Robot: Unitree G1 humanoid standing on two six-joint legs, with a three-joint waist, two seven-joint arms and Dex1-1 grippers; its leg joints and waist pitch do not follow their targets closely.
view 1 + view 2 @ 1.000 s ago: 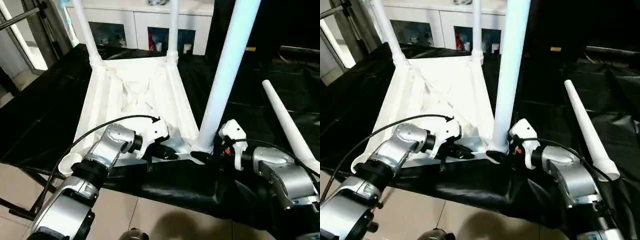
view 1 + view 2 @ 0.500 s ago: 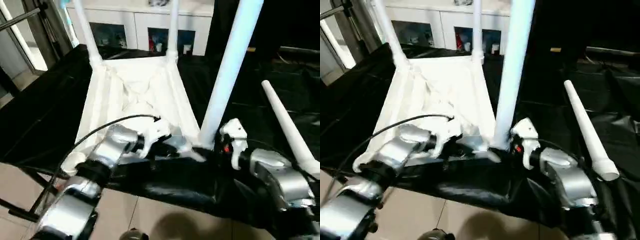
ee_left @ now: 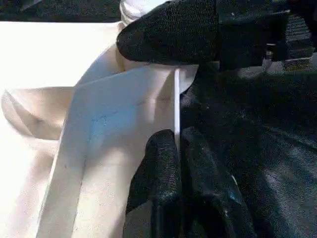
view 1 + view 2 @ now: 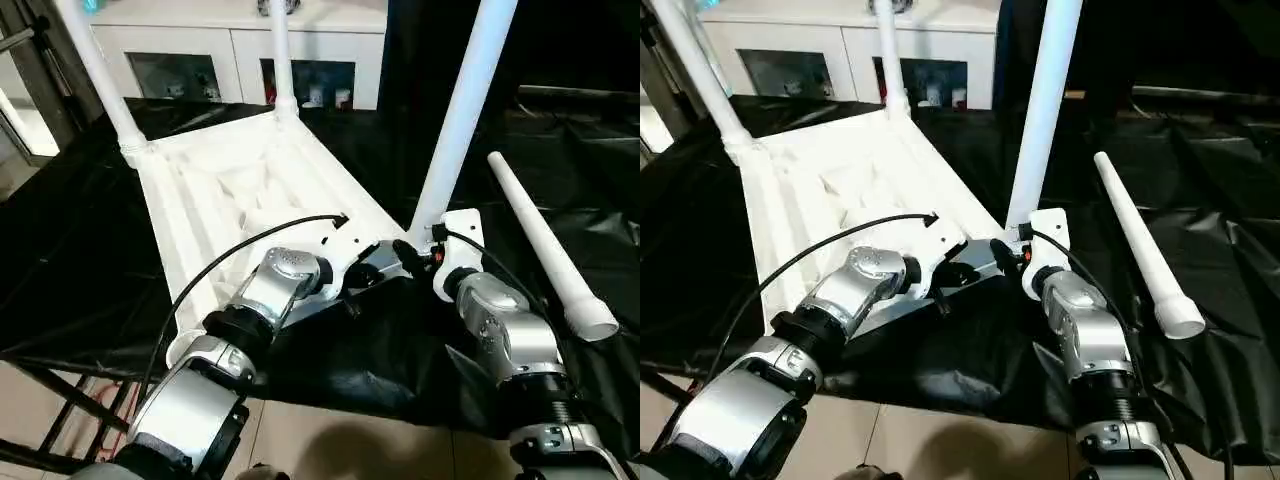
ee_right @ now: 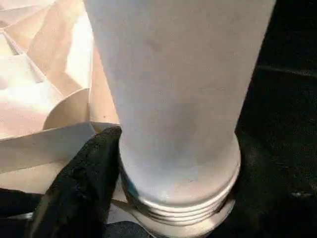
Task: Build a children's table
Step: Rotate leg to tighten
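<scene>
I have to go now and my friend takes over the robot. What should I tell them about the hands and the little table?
Left hand: shut, pinching the near edge wall of the upside-down table top.
Right hand: at the base of the near right leg, one finger against it; grip unclear.
Done: three legs stand in corner sockets, the two far ones included.
Left: the fourth leg lies loose on the black cloth; the near left socket is empty. Threads still show at the near right leg's base.

Head pair high above table top (image 4: 230,180); wrist cameras close (shared corner).
</scene>
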